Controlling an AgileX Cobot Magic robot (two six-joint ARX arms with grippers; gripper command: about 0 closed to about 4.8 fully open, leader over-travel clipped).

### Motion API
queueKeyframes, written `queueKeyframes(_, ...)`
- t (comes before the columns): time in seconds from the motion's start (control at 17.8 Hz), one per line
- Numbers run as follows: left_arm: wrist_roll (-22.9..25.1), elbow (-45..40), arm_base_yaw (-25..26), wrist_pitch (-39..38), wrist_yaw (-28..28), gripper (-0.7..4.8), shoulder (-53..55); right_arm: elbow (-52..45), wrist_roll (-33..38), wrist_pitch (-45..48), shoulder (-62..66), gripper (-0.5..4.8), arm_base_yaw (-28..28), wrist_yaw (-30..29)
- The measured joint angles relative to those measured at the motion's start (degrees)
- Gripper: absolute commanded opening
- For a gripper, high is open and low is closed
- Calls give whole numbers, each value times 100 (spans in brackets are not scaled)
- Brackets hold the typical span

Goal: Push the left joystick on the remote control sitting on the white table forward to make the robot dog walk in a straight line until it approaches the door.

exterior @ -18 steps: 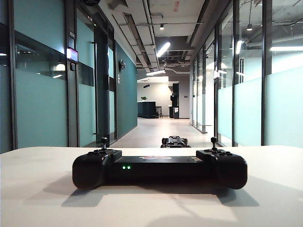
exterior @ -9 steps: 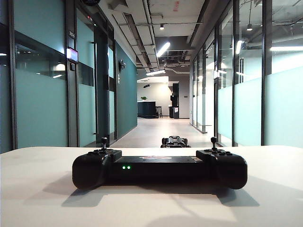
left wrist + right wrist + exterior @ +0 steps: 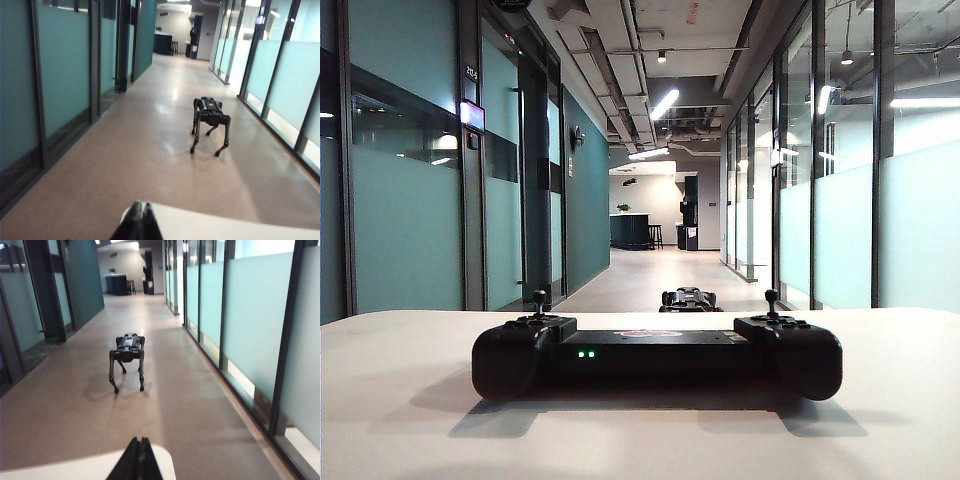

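Observation:
The black remote control point(image 3: 657, 355) lies across the white table point(image 3: 400, 400) in the exterior view, two green lights lit on its front. Its left joystick point(image 3: 539, 299) and the right one point(image 3: 771, 299) stand upright and untouched. Beyond the table the robot dog point(image 3: 688, 299) stands on the corridor floor, facing away; it also shows as the dog point(image 3: 210, 121) in the left wrist view and the dog point(image 3: 127, 360) in the right wrist view. My left gripper point(image 3: 138, 206) is shut and empty over a table corner point(image 3: 200, 225). My right gripper point(image 3: 138, 441) is shut and empty over the other corner point(image 3: 75, 467). Neither gripper shows in the exterior view.
A long corridor runs ahead between teal glass walls point(image 3: 410, 200) on the left and frosted glass panels point(image 3: 920, 220) on the right. A dark counter with stools point(image 3: 632, 232) stands at the far end. Open floor point(image 3: 125, 150) lies around the dog.
The arm shadows on the near tabletop have shifted and faded. The remote control and the robot dog have stayed where they were.

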Motion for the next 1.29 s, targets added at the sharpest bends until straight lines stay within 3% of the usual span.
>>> queueKeyframes(0.23, -297, 809, 0, -199, 426, -5, 1182, 1038, 2, -754, 634, -6, 0, -15)
queueKeyframes(0.39, -629, 1491, 0, -345, 955, -5, 2144, 1917, 503, -1532, 1471, -6, 0, -50)
queueKeyframes(0.56, -824, 1998, -11, -850, 1475, -5, 2824, 2376, 702, -1853, 2144, -6, 0, -498)
queueKeyframes(0.84, -1097, 2577, -763, -1471, 1523, -5, 3582, 2977, 804, -2304, 3136, -6, 33, -1196)
queueKeyframes(1.07, -1108, 3169, -1554, -2044, 1408, -5, 4133, 3154, 925, -2446, 3609, -6, 581, -1235)
queueKeyframes(1.29, -868, 3713, -2044, -2736, 1401, -5, 4859, 3174, 1392, -3008, 4201, -6, 1641, -1040)
